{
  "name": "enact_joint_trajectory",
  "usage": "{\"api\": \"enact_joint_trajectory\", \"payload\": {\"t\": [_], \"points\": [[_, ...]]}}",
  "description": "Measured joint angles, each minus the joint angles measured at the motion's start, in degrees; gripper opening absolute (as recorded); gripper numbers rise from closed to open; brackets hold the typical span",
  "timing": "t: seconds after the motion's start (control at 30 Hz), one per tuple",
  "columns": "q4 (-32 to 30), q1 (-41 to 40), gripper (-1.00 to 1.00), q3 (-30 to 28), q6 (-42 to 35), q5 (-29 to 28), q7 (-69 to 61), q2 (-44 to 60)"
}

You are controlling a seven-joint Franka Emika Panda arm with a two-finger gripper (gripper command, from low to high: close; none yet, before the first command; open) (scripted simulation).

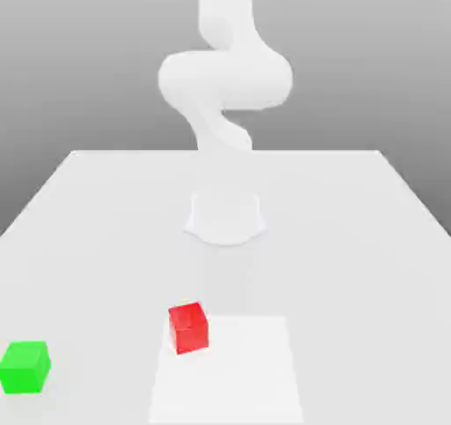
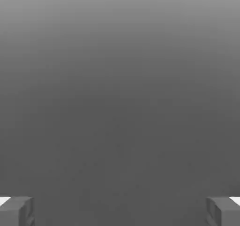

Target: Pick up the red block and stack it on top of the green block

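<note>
The red block [image 1: 188, 327] lies on the white table [image 1: 352, 238] near its front edge, a little to the exterior view's left of the middle. Further toward the exterior view's left, at the front corner, the green block [image 1: 25, 367] rests apart from it. The white arm [image 1: 225, 79] rises from its base [image 1: 225, 216] at the table's middle, behind both blocks. In the hand view my gripper [image 2: 120, 212] is open, its two grey fingertips [image 2: 17, 211] far apart with nothing between them and only plain grey background ahead.
A paler rectangular patch [image 1: 229, 370] shows on the table front, right beside the red block. The table's back edge runs behind the arm base, with grey background beyond.
</note>
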Motion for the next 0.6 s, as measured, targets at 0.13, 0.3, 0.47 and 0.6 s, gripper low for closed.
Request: {"api": "enact_joint_trajectory", "payload": {"t": [0.13, 0.3, 0.47, 0.6], "points": [[-6.06, 1.04, 0.00, -2.91, 5.43, -0.27, -5.41, 7.98], [-13.47, 2.02, 0.00, -6.14, 12.08, -0.49, -12.18, 17.83], [-21.31, 2.47, 0.00, -8.92, 19.24, -0.74, -19.43, 28.58], [-27.33, 2.18, 0.00, -10.48, 26.07, -0.88, -25.34, 38.59]]}}
